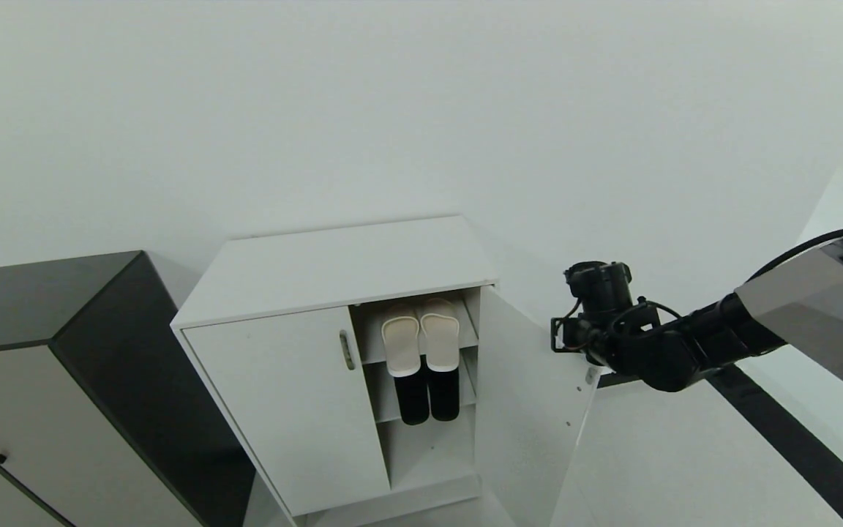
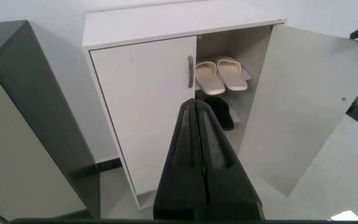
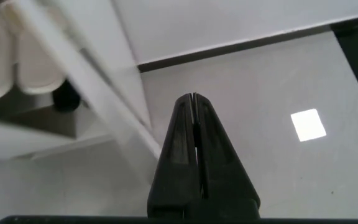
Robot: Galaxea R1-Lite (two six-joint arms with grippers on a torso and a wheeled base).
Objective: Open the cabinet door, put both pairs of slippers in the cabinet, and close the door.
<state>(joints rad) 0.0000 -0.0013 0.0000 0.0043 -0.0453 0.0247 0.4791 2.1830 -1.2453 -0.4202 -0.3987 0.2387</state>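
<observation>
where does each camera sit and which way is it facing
Head: high, looking down at the white cabinet, right door open; right arm shows.
Left wrist: behind the shut left gripper, facing the cabinet front.
Right wrist: behind the shut right gripper, facing floor by that door.
Shared: head and left wrist both show the white slippers.

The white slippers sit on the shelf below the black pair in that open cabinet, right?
No: the flat white slippers sit on the shelf above the black slippers in the open white cabinet, as the head view shows.
</observation>
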